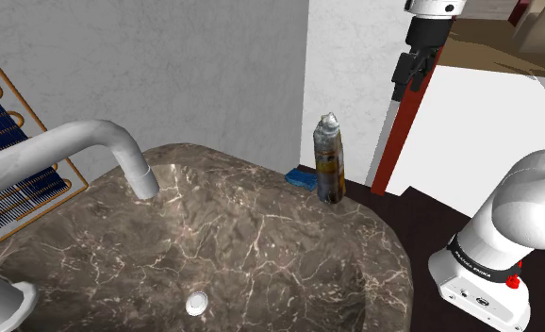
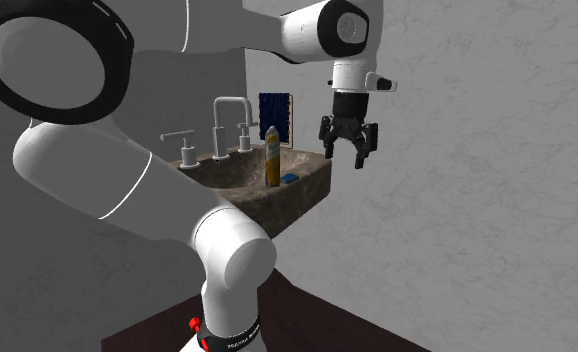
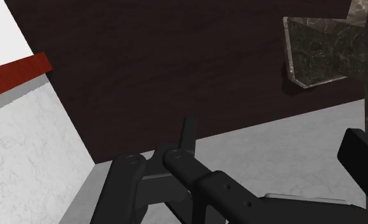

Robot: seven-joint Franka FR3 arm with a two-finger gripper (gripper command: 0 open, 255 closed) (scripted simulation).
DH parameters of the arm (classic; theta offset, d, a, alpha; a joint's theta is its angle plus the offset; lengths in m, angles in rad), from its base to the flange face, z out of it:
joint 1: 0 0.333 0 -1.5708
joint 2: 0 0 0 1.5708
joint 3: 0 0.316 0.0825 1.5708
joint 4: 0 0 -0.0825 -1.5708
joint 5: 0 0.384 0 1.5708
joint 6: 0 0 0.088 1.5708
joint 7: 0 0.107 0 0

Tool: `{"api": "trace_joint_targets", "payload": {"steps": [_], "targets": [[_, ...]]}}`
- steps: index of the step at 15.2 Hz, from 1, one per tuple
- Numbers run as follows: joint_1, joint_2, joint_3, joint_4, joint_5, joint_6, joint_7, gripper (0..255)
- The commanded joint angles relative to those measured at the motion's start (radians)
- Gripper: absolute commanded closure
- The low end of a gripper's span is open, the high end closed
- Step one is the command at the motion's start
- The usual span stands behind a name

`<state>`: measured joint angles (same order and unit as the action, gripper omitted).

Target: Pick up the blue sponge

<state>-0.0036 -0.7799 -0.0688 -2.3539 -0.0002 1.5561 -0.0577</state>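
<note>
Arm base [image 1: 483, 273] is at right in shoulder view, white w/ dark joints. Nearest is the sink [image 1: 261, 245]: dark brown marble, pale veins, glossy. Basin is scooped, w/ a round metal drain [image 1: 197, 302] at the low pt so water runs out. A grey faucet [image 1: 120, 151], smooth tube, bends over the basin from that view's left. On the far rim stands a bottle [image 1: 329, 158]: upright, tall cylinder, amber body, silvery top. The sponge [image 1: 301, 176] lies flat on the same rim just beside the bottle, on its left in shoulder view. It's a small blue slab, partly hid; touching or not, can't tell. Prob. parked there as wash kit, in reach of the tap. Farthest is the gripper [image 2: 345, 157], up high & out past the sink's edge, well apart from the sponge, fingers spread, holding nothing. Judgement: reach not begun; the bottle so close makes for a tight approach.
</note>
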Motion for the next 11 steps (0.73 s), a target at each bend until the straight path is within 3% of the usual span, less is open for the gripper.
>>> {"api": "trace_joint_targets", "payload": {"steps": [1,11], "targets": [[0.0,0.0,0.0,0.0,0.0,0.0,0.0,0],[0.081,0.078,0.226,-0.038,0.132,0.122,0.236,0]]}}
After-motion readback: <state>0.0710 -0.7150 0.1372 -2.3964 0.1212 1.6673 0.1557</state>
